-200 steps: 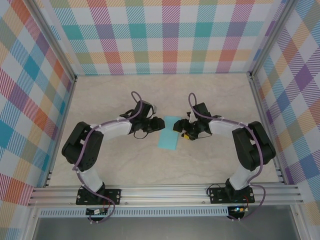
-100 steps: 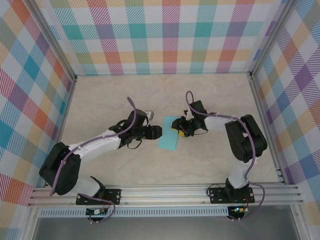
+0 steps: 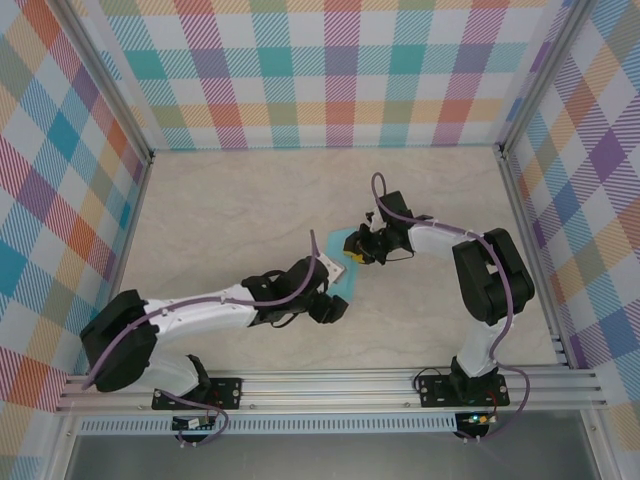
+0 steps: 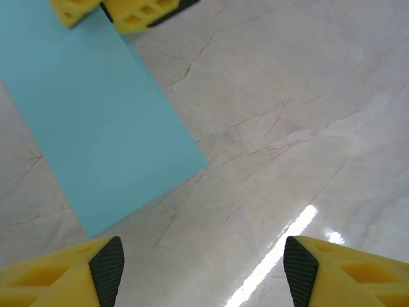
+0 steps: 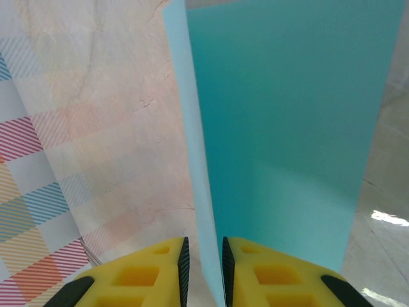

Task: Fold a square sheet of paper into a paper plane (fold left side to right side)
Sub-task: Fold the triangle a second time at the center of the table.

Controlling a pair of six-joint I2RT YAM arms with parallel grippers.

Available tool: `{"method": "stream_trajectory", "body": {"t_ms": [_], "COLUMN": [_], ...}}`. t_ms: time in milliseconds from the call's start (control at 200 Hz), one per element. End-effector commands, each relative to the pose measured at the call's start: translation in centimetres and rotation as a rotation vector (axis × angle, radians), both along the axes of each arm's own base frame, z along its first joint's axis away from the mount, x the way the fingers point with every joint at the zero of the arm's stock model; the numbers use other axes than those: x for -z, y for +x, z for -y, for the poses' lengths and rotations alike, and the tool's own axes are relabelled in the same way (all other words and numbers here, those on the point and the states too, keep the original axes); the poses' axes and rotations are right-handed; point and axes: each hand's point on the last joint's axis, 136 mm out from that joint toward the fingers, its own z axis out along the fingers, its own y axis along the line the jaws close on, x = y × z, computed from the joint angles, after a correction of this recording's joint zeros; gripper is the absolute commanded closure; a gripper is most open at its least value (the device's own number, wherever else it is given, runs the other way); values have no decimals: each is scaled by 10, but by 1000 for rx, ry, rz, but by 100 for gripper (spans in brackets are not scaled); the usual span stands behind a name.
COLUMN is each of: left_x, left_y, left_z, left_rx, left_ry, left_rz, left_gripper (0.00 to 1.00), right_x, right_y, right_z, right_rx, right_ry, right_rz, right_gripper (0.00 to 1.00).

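Teal paper (image 4: 102,121) lies flat on the marble table (image 4: 307,96) as a long narrow rectangle. It fills the upper left of the left wrist view, slanting from the top left corner down and to the right. In the overhead view it sits near the middle of the table, partly hidden under the tips of both arms.

The left gripper (image 4: 201,268) hangs over the paper's lower end with its yellow fingers wide apart at the bottom corners of its own view. It holds nothing: bare table lies between the fingers, and the paper's lower corner is just beside the left-hand one.

The right gripper (image 5: 203,268) is at the paper's other end, and its fingertips (image 4: 137,14) show at the top left of the left wrist view. In the right wrist view its two fingers stand nearly together at bottom centre, astride the paper's left edge (a paler strip runs along the darker sheet there). Paper fills the thin slit between the pads, but I cannot tell whether they actually pinch it. A plaid wall (image 5: 25,160) shows at the left of that view.
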Motion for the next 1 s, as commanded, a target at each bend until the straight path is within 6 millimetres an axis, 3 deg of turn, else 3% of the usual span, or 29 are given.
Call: {"method": "stream_trajectory", "body": {"t_ms": [0,170,550,625,845,995], "left_x": [4,15,31,35,36,33], "left_y": [8,12,36,34,31,28], "left_z": [11,31,31,28,26,23], "left_rx": [21,39,-42,-33,-30,-32], "left_ry": [100,176,388,426,418,401], "left_rz": [73,118,275,274,268,261], "left_gripper": [28,25,26,32,65,80], "right_x": [1,0,0,0,-5,-15], "right_y": [-6,-5,-5,-4,-3,3], "right_z": [-2,-2,-3,-3,3,8], "right_rx": [-23,-25,-28,-30,-36,-42], "right_ry": [-4,-11,-12,-14,-58,-80], "right_rz": [-34,-31,-36,-31,-3,29], "right_gripper": [77,77,77,77,74,71]}}
